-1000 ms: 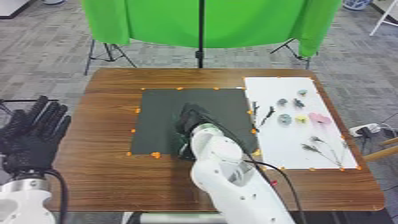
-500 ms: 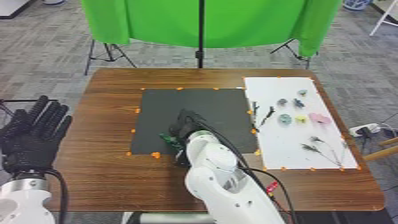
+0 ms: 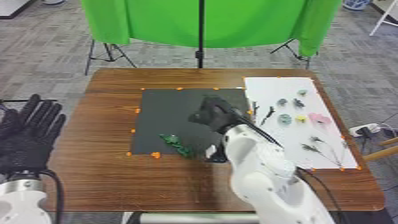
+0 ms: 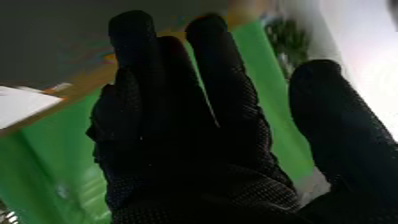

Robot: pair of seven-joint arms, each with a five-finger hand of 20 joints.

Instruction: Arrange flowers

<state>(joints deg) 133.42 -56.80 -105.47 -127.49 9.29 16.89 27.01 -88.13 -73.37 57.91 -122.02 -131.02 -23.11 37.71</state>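
While the black-gloved right hand (image 3: 214,114) is over the dark square mat (image 3: 162,107), fingers straight and apart, the small pale flowers (image 3: 301,119), likely next, lie rightward on white paper (image 3: 266,86); that hand is nearer.

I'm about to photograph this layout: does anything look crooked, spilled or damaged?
Nothing looks spilled or damaged. One slight oddity: the green sprig lies aslant on the black sheet, its lower end right at the near edge, perhaps on purpose.
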